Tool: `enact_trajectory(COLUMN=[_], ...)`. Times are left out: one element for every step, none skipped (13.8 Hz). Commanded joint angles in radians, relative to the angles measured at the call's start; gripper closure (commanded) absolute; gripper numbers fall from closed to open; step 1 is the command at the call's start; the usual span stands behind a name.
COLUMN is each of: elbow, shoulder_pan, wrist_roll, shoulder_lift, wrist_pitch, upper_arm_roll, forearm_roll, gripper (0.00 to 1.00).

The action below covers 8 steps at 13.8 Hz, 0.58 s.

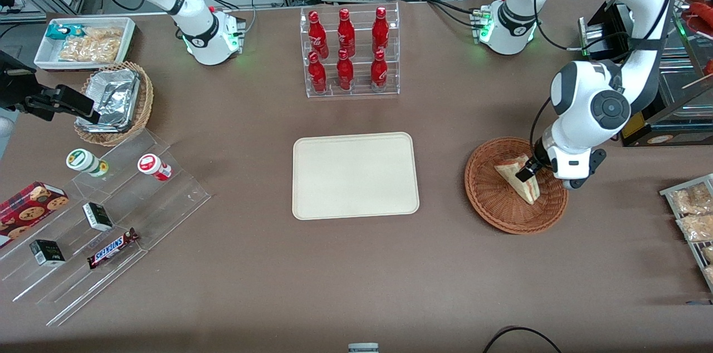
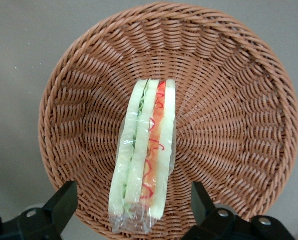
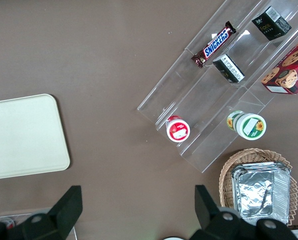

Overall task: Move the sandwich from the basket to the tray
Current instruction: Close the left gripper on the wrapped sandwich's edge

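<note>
Claw [image 2: 131,210] is hanging open, straddling the sandwich [image 2: 144,160] mid-basket [image 2: 239,75] — I'd be dropping lower and squeezing gently before lifting toward the tray [image 1: 355,175].

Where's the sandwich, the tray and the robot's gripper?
sandwich [image 2: 145,155], left wrist view, on its cut edge.
tray [image 1: 355,175], front view, on its bare middle.
gripper [image 1: 529,170], front view, between its fingers, over the basket [image 1: 490,202].

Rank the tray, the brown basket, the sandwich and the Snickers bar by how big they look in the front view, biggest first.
1. tray
2. basket
3. sandwich, with the open gripper down over it
4. Snickers bar, close to the sandwich in looks, so unsure
</note>
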State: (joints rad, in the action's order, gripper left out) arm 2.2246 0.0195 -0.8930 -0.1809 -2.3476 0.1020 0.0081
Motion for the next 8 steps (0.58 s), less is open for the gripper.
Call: enact_trajectory(elbow=[0.009,0.01,0.009,0.009,0.01,0.01,0.01,0.01], shoulder_pan=[0.003,0.003,0.003,0.003,0.005,0.005,0.005,0.005], wrist_roll=[-0.021,-0.026,-0.033,-0.033,-0.033,-0.037,-0.038,-0.049], shoulder_lift=[-0.028,-0.035,-0.045,-0.055,-0.068,-0.074,-0.075,-0.075], wrist_pitch=[-0.038,-0.038,-0.039,-0.05,-0.062,-0.062,-0.061,-0.059], upper_arm_roll=[0.002,0.002,0.002,0.002,0.002,0.004,0.004,0.004], forearm_roll=[-0.008,-0.01,-0.022,-0.037,-0.043,-0.045,-0.045,-0.045], gripper=[0.0,0.0,0.0,0.0,0.0,0.0,0.06,0.32])
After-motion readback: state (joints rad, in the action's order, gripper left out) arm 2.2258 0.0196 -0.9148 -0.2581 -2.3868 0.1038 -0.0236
